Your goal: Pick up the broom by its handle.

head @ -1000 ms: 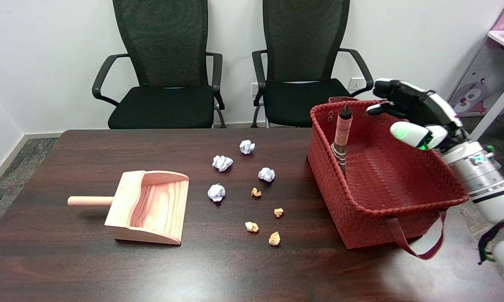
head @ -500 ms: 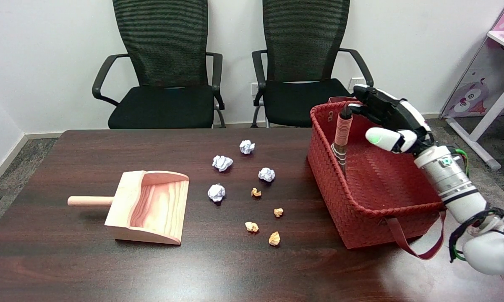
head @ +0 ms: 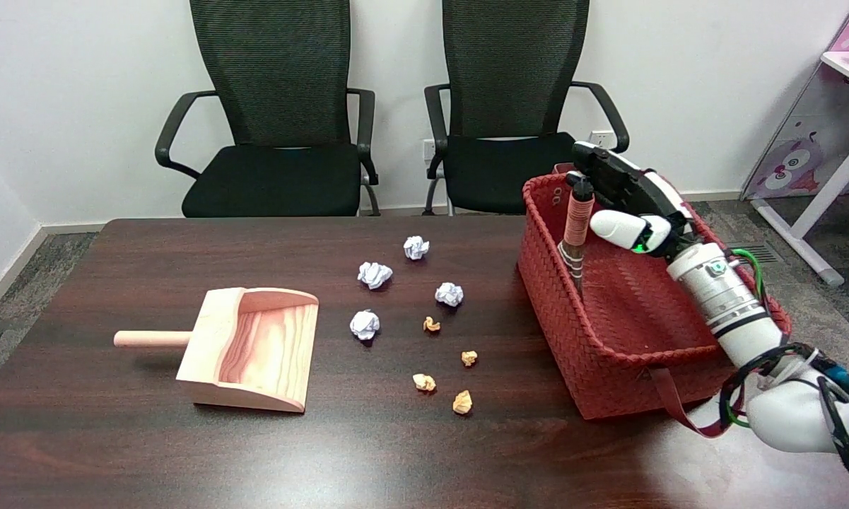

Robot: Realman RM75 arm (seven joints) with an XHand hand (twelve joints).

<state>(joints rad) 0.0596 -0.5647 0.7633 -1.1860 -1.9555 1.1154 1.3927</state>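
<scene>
Right arm enters from the lower right and slants up and left over the basket, forearm crossing above the basket's right rim. The right hand hangs over the basket's far left part, palm side turned toward the broom. Dark fingers extend past the top of the broom handle on its far side; the white thumb lies just right of the handle, lower down. Fingers and thumb are apart, bracketing the handle top. Whether any fingertip touches the handle cannot be told from this view; no closed grasp is visible.

The broom stands nearly upright inside the basket, leaning against the basket's left wall near the far left corner. Its pink handle with a dark tip rises above the rim; a striped band sits lower, inside the wall.

The basket is red and woven, with strap handles, and sits on the dark wooden table. Left of the basket: scattered white and tan paper balls. Further left of the basket: a wooden dustpan, its handle pointing away from the basket. Beyond the basket: two black chairs.
</scene>
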